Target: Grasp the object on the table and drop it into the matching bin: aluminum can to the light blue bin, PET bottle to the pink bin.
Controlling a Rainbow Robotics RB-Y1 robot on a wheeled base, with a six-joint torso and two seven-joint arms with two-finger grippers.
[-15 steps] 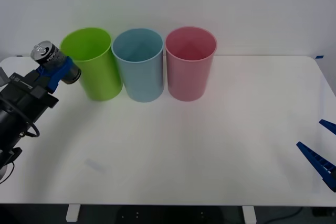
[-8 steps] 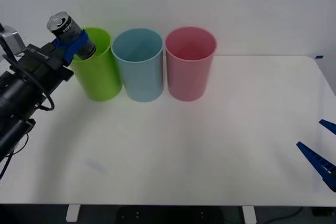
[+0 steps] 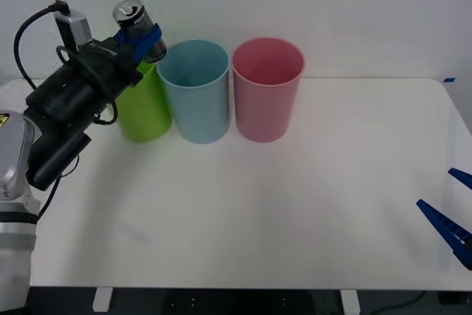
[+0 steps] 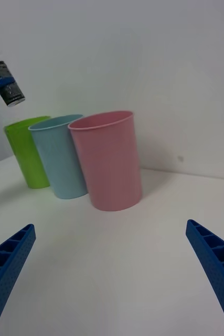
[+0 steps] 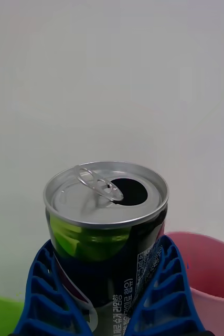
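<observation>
Three tall plastic cup-shaped bins, lime green (image 3: pixel 140 108), light blue (image 3: pixel 195 94) and pink (image 3: pixel 267 90), stand touching in a row, leaving no gap between. In front of the light blue bin the wide white tabletop (image 3: pixel 295 204) lies open, and the left gripper holds the can above the lime green bin's rim.

Left tool (image 3: pixel 140 36) with aluminum can (image 3: pixel 137 26) now higher, seemingly nearer light blue bin (image 3: pixel 195 91).
</observation>
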